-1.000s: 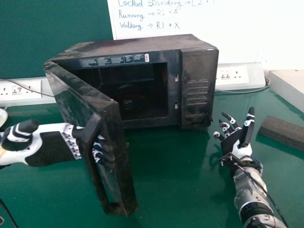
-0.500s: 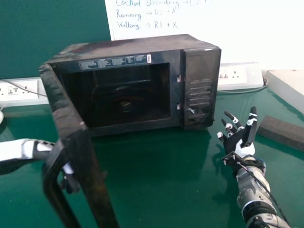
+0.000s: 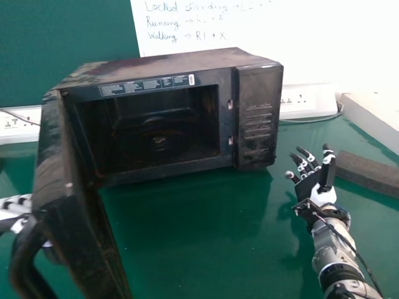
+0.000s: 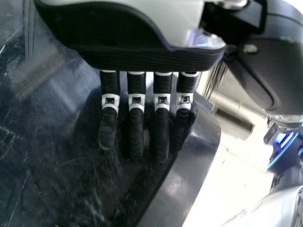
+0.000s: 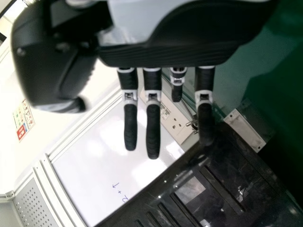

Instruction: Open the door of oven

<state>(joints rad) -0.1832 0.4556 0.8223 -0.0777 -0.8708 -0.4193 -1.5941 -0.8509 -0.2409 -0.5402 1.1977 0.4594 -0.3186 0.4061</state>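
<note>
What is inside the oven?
Inside the oven, a small fitting sits on the dark cavity floor; no food or dish is visible. The cavity's ceiling is covered by the oven's front frame and top, so it can't be seen.

In the head view, the left edge cuts off the left hand (image 3: 14, 204), partly hidden by the handle (image 3: 25, 252), and the left socket panel (image 3: 19, 128). The bottom edge crops the door (image 3: 68, 230) and, at lower right, the right arm (image 3: 333, 249). The foam block (image 3: 369, 174) runs out at the right edge. The label (image 3: 146, 86) along the oven's (image 3: 257, 106) top front is too small to read.
</note>
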